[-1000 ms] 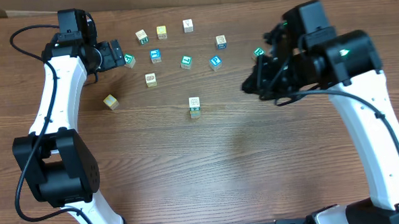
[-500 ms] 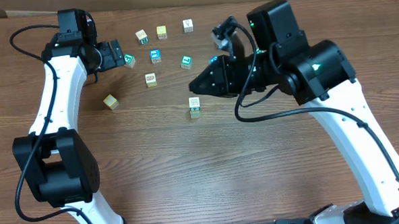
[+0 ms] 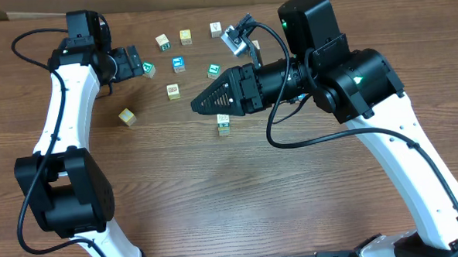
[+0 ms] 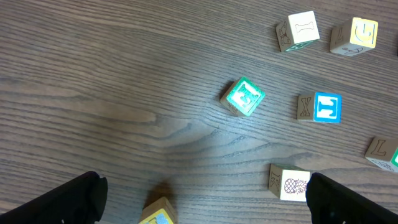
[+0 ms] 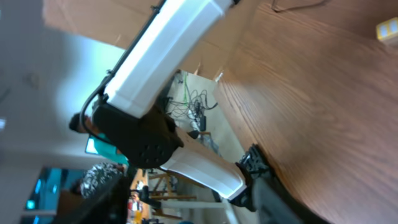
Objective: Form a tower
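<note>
**Tower (image 3: 223,126) of picture cubes beneath the right pincer (image 3: 199,106), mid-tabletop (image 3: 255,205).**
Legible lettering: a blue-faced cube (image 4: 319,107) carried an X on its side, and a tan cube (image 4: 380,149) an L. The right pincer lay level above the tower, pointing left past it and well clear of its top; they were not touching. Its fingers were parted with nothing between them. The left pincer (image 3: 138,63), wide open and empty, was well apart at far left.

you're working on a dark brown wood-grain table (image 3: 217,206) under even, soft light. past its far edge in the right wrist view, a tangle of cables (image 5: 194,109) shows against a pale, blurred room, with a brown cardboard panel (image 5: 74,15) above.
</note>
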You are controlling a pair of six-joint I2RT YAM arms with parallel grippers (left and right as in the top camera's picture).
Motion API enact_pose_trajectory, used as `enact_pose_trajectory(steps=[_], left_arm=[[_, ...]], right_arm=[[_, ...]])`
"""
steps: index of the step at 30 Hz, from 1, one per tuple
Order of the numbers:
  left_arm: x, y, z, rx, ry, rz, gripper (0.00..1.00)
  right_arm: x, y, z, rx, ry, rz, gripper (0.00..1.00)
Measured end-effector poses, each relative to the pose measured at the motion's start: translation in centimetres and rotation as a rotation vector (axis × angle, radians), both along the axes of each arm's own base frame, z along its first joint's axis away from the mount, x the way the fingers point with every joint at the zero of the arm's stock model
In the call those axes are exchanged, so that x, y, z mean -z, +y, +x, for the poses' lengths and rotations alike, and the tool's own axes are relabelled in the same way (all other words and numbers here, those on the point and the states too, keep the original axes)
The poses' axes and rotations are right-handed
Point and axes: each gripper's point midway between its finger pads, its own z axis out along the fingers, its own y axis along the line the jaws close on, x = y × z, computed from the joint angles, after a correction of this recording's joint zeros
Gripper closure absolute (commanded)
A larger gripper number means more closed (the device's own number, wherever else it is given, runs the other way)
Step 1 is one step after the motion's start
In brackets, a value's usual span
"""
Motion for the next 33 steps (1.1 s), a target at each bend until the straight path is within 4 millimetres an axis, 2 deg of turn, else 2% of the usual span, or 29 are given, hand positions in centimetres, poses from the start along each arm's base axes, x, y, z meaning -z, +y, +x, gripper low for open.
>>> enact_pose_trajectory(steps=[2, 3, 8, 27, 30, 33], left_arm=[[0.0, 0.0, 0.0, 0.000, 0.000, 0.000, 0.00], [0.0, 0.0, 0.0, 0.000, 0.000, 0.000, 0.00], [0.0, 0.0, 0.0, 0.000, 0.000, 0.000, 0.00], [0.0, 0.0, 0.0, 0.000, 0.000, 0.000, 0.00], [0.0, 0.0, 0.0, 0.000, 0.000, 0.000, 0.00], [0.0, 0.0, 0.0, 0.000, 0.000, 0.000, 0.01]], right_arm=[[-0.5, 0.1, -0.1, -0.016, -0.006, 0.022, 0.09], [-0.6, 0.2, -0.2, -0.023, -0.011, 0.029, 0.05], [-1.1, 0.3, -0.3, -0.038, -0.030, 0.053, 0.00], [-1.3, 0.4, -0.1, -0.037, -0.046, 0.060, 0.00], [-0.6, 0.2, 0.5, 0.006, -0.045, 0.023, 0.00], [1.3, -0.4, 1.6, 0.094, -0.022, -0.075, 0.00]])
